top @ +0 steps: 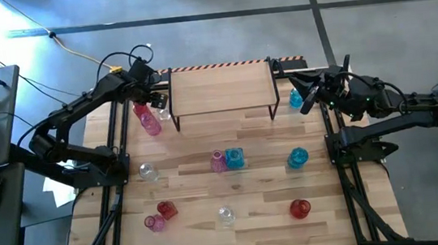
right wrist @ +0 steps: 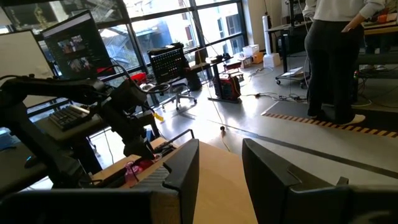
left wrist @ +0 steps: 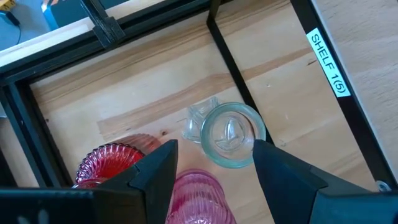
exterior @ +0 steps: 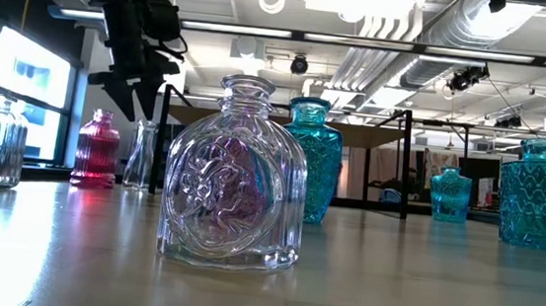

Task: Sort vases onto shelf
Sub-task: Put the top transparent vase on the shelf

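Hovering beside the left end of the shelf [top: 220, 90], the left gripper [left wrist: 214, 165] holds its jaws spread and empty over a clear vase [left wrist: 230, 134]. That vase stands upright on the desk [top: 257, 175], long axis vertical, mouth pointing up at the wrist camera, just beside the shelf's black leg. A pink vase [left wrist: 199, 196] and a red vase [left wrist: 109, 163] stand upright near it, necks also up.

The shelf sits at the far edge of the desk, its board bare. A white label on its frame reads "SHELF 1(5)" [left wrist: 326, 63].

The right gripper [right wrist: 221, 165] waits raised beside the right end of the shelf, jaws parted with nothing between them. A blue vase [top: 295, 97] stands below it.

The remaining vases stand scattered across the desk, including a blue square vase [top: 234, 158] at centre and a red round vase [top: 299, 208] near the front. A person [right wrist: 336, 56] stands in the room beyond.
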Robot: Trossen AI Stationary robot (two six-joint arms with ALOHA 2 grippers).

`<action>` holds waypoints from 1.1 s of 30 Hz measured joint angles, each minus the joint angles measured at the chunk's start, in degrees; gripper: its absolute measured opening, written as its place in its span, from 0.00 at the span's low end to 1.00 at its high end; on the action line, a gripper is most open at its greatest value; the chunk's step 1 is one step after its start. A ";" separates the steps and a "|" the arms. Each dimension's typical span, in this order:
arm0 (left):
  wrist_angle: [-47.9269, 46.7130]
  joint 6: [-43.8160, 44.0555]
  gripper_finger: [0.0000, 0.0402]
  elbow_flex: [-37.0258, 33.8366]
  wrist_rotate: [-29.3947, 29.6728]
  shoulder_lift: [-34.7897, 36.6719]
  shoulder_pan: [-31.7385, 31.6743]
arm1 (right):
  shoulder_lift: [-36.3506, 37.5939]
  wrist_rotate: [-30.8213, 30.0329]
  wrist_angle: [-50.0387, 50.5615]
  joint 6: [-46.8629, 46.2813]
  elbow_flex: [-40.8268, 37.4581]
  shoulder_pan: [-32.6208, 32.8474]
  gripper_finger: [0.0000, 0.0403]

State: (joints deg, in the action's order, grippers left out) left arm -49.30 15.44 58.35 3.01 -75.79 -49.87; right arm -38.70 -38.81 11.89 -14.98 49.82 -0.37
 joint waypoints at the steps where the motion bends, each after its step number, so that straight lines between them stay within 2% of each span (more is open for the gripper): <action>1: 0.00 0.06 0.50 0.00 -0.02 0.00 0.00 | 0.00 0.00 0.04 0.00 0.00 -0.01 0.27; 16: -0.37 0.56 0.50 0.11 -2.39 1.53 0.02 | -0.02 0.00 1.44 -0.02 0.00 -0.02 0.27; 33: -0.15 -0.09 0.50 0.13 -0.44 0.96 -1.53 | -0.02 0.00 1.79 -0.02 -0.02 0.01 0.27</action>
State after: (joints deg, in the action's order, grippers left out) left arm -49.45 15.36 58.48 2.57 -74.83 -51.40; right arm -38.72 -38.81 13.67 -15.00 49.80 -0.36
